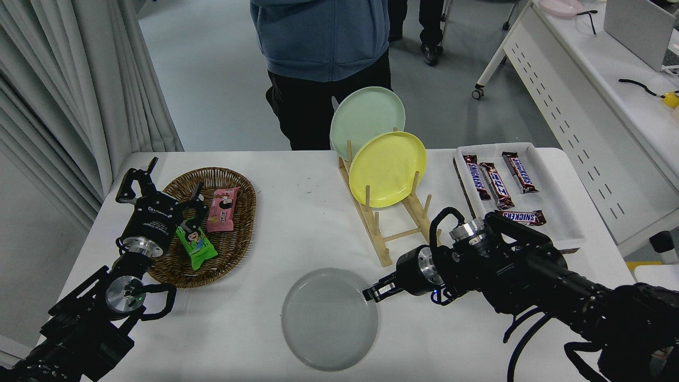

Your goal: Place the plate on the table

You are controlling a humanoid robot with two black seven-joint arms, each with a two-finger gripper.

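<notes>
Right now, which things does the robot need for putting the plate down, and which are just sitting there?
Needed:
the grey plate, lying flat
the table under it
the right gripper at the plate's right rim

Just there:
yellow plate and green plate in the wooden rack
basket of snacks
tray of chocolate bars
left gripper, parked

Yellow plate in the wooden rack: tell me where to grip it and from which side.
Grip the yellow plate by its upper rim, coming from above with the pincer straddling the edge. It stands tilted between the pegs of the wooden rack, so its lower part is fenced in, and the pale green plate sits close behind. The top edge looks the freest.
</notes>
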